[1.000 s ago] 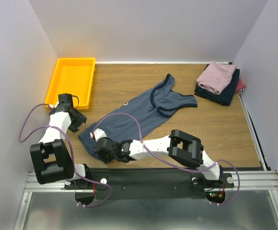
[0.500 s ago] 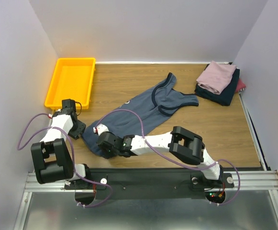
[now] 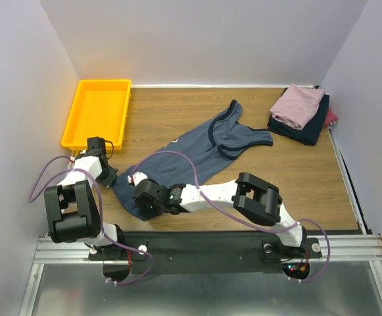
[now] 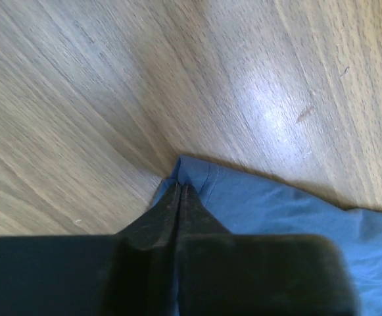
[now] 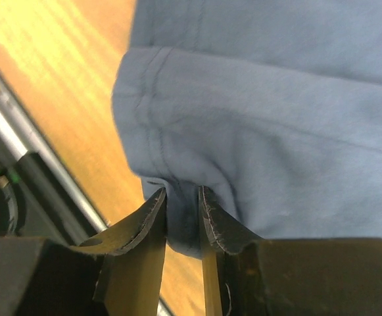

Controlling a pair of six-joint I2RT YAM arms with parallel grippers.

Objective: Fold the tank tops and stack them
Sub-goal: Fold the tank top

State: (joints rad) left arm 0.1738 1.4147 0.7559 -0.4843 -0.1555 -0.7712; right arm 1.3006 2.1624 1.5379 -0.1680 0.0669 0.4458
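The slate-blue tank top (image 3: 191,155) lies spread diagonally on the wooden table, straps toward the back right and hem toward the front left. My left gripper (image 3: 110,178) sits at the hem's left corner. In the left wrist view its jaws (image 4: 179,189) are pressed together on that blue corner (image 4: 200,174). My right gripper (image 3: 143,201) is at the hem's near corner. In the right wrist view its fingertips (image 5: 182,196) stand slightly apart around a bunched fold of the blue cloth (image 5: 263,125). At the back right, a folded mauve-pink top (image 3: 298,104) lies on a navy one (image 3: 307,130), and a maroon edge (image 3: 331,117) shows.
A yellow plastic tray (image 3: 121,108) stands at the back left, just beyond my left gripper. Grey walls close in the table on the left, back and right. The black rail (image 5: 20,145) at the table's near edge runs close below my right gripper.
My left gripper has slid toward the hem's left corner and gone from about half open to shut on it. My right gripper has stayed nearly in place, still slightly open around the hem.
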